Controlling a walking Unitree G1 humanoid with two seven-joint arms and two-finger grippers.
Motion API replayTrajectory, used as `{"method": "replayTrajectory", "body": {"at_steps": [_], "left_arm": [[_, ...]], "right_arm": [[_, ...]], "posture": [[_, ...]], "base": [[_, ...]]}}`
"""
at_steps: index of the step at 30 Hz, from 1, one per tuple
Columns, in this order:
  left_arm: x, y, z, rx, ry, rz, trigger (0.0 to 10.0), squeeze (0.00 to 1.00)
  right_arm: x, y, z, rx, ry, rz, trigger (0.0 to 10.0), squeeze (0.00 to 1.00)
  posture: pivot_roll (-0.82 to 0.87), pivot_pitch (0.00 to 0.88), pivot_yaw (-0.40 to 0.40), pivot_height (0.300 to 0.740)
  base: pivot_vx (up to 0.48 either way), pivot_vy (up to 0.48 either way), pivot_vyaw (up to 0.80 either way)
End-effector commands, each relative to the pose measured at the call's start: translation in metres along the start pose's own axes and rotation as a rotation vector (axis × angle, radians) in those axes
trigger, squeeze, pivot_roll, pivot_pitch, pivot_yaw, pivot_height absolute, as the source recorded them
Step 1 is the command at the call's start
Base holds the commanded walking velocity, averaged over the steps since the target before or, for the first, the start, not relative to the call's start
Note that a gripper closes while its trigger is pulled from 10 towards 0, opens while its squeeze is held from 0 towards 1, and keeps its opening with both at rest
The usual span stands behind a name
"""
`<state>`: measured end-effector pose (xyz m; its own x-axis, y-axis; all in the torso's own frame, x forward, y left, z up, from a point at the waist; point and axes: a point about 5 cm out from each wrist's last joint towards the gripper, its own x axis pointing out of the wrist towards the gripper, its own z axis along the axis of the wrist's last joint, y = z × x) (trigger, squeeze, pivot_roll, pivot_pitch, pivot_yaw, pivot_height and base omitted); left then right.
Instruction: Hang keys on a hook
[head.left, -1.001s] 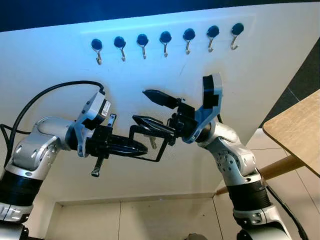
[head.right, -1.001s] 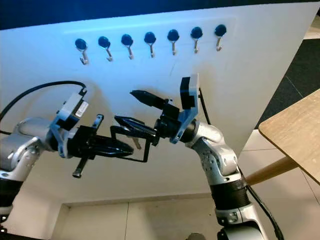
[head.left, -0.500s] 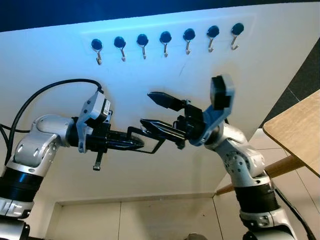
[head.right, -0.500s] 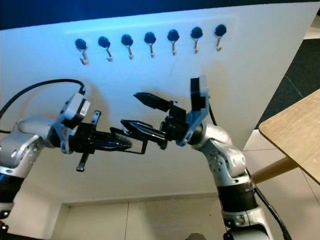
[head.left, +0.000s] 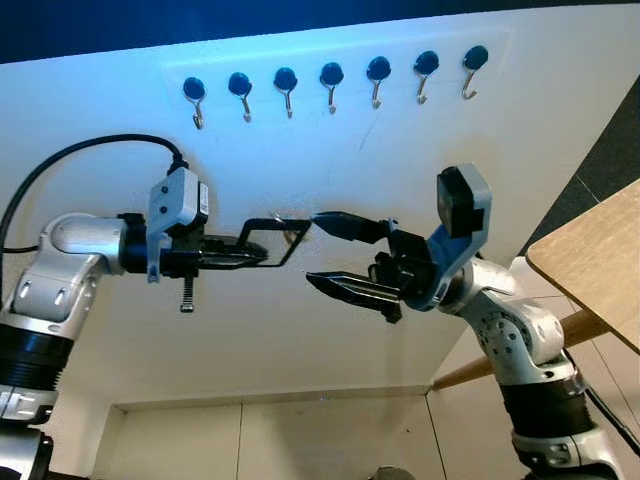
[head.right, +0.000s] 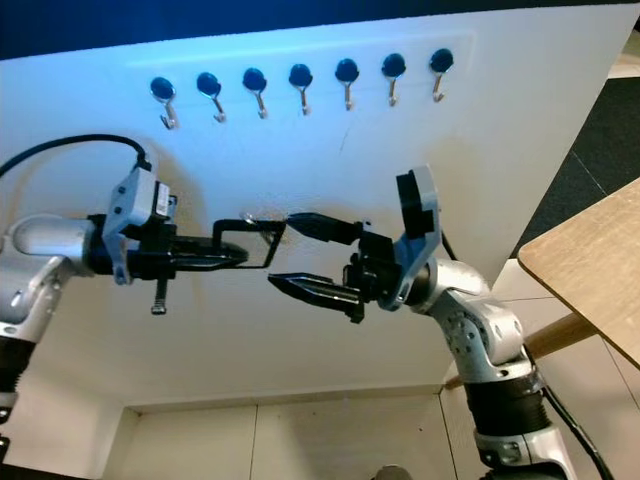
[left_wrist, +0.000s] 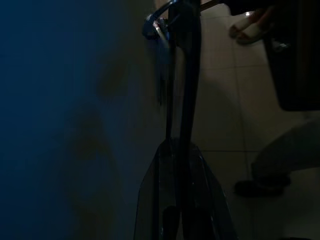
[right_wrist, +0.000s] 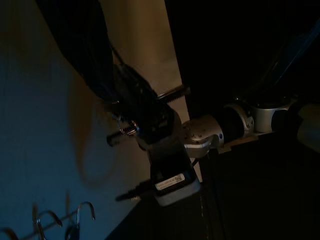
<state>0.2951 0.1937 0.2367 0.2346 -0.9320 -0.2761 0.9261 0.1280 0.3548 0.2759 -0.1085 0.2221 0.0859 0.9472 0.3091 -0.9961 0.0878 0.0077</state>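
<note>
Left gripper (head.left: 262, 252): pinched on black rectangular key carabiner (head.left: 272, 240), left of centre below the hooks.
Right gripper (head.left: 325, 250): fingers spread, just right of carabiner.
Hooks (head.left: 288, 90): seven black-knobbed metal, on white board (head.left: 560, 110).
Left wrist view: dark; tiled floor (left_wrist: 225, 110).
</note>
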Motion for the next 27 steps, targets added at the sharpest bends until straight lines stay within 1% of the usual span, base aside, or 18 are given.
{"method": "replayTrajectory", "body": {"at_steps": [1, 2, 3, 6, 7, 9, 10, 13, 14, 16, 17, 18, 19, 20, 21, 23, 25, 27], "left_arm": [[-0.011, 0.006, 0.003, 0.026, 0.033, 0.044, 10.0, 0.00], [-0.013, 0.008, 0.004, 0.037, 0.035, 0.064, 10.0, 0.00], [-0.013, 0.008, 0.004, 0.037, 0.035, 0.064, 10.0, 0.00], [-0.017, 0.012, 0.008, 0.065, 0.032, 0.098, 10.0, 0.00], [-0.017, 0.012, 0.008, 0.065, 0.032, 0.098, 10.0, 0.00], [-0.020, 0.014, 0.011, 0.076, 0.021, 0.110, 10.0, 0.00], [-0.022, 0.014, 0.014, 0.079, 0.001, 0.111, 10.0, 0.00], [-0.023, 0.013, 0.017, 0.079, -0.021, 0.107, 10.0, 0.00], [-0.025, 0.011, 0.022, 0.075, -0.065, 0.087, 10.0, 0.00], [-0.028, 0.003, 0.036, 0.057, -0.174, 0.014, 10.0, 0.00], [-0.028, 0.003, 0.036, 0.057, -0.174, 0.014, 10.0, 0.00], [-0.029, 0.000, 0.044, 0.059, -0.230, -0.014, 10.0, 0.00], [-0.029, 0.000, 0.044, 0.059, -0.230, -0.014, 10.0, 0.00], [-0.030, -0.005, 0.055, 0.063, -0.318, -0.058, 10.0, 0.00], [-0.030, -0.005, 0.055, 0.063, -0.318, -0.058, 10.0, 0.00], [-0.030, -0.008, 0.064, 0.071, -0.386, -0.091, 10.0, 0.00], [-0.030, -0.008, 0.064, 0.071, -0.386, -0.091, 10.0, 0.00], [-0.028, -0.007, 0.067, 0.076, -0.410, -0.091, 10.0, 0.00]], "right_arm": [[-0.006, 0.000, -0.007, 0.020, 0.031, -0.019, 10.0, 0.00], [-0.013, -0.003, -0.011, 0.027, 0.047, -0.051, 10.0, 0.00], [-0.013, -0.003, -0.011, 0.027, 0.047, -0.051, 10.0, 0.00], [-0.031, -0.006, -0.017, 0.050, 0.077, -0.126, 10.0, 0.00], [-0.031, -0.006, -0.017, 0.050, 0.077, -0.126, 10.0, 0.00], [-0.040, -0.006, -0.022, 0.071, 0.083, -0.164, 10.0, 0.00], [-0.045, -0.006, -0.028, 0.091, 0.098, -0.186, 10.0, 0.00], [-0.049, -0.006, -0.034, 0.111, 0.115, -0.203, 10.0, 0.00], [-0.052, -0.005, -0.044, 0.135, 0.139, -0.223, 10.0, 0.00], [-0.057, -0.004, -0.063, 0.183, 0.187, -0.252, 10.0, 0.00], [-0.057, -0.004, -0.063, 0.183, 0.187, -0.252, 10.0, 0.00], [-0.059, -0.004, -0.073, 0.207, 0.214, -0.270, 10.0, 0.00], [-0.059, -0.004, -0.073, 0.207, 0.214, -0.270, 10.0, 0.00], [-0.063, -0.004, -0.091, 0.241, 0.268, -0.315, 10.0, 0.00], [-0.063, -0.004, -0.091, 0.241, 0.268, -0.315, 10.0, 0.00], [-0.067, -0.004, -0.111, 0.283, 0.315, -0.364, 10.0, 0.00], [-0.067, -0.004, -0.111, 0.283, 0.315, -0.364, 10.0, 0.00], [-0.075, -0.004, -0.134, 0.323, 0.365, -0.449, 10.0, 0.00]], "posture": [[-0.09, 0.099, 0.090, 0.740], [-0.09, 0.099, 0.090, 0.740], [-0.09, 0.099, 0.090, 0.740], [-0.09, 0.101, 0.091, 0.740], [-0.09, 0.101, 0.091, 0.740], [-0.09, 0.104, 0.093, 0.740], [-0.10, 0.105, 0.095, 0.740], [-0.10, 0.105, 0.095, 0.740], [-0.10, 0.105, 0.095, 0.740], [-0.10, 0.105, 0.095, 0.740], [-0.10, 0.105, 0.095, 0.740], [-0.10, 0.105, 0.095, 0.740], [-0.10, 0.105, 0.095, 0.740], [-0.09, 0.105, 0.096, 0.740], [-0.09, 0.105, 0.096, 0.740], [-0.09, 0.104, 0.095, 0.740], [-0.09, 0.104, 0.095, 0.740], [-0.09, 0.104, 0.095, 0.740]], "base": [[0.000, 0.000, 0.00], [0.000, 0.000, 0.00], [0.000, 0.000, 0.00], [0.000, 0.000, 0.00], [0.000, 0.000, 0.00], [0.000, 0.000, 0.00], [0.000, 0.000, 0.00], [0.000, 0.000, 0.00], [0.000, 0.000, 0.00], [0.000, 0.000, 0.00], [0.000, 0.000, 0.00], [0.000, 0.000, 0.00], [0.000, 0.000, 0.00], [0.000, 0.000, 0.00], [0.000, 0.000, 0.00], [0.000, 0.000, 0.00], [0.000, 0.000, 0.00], [0.000, 0.000, 0.00]]}}
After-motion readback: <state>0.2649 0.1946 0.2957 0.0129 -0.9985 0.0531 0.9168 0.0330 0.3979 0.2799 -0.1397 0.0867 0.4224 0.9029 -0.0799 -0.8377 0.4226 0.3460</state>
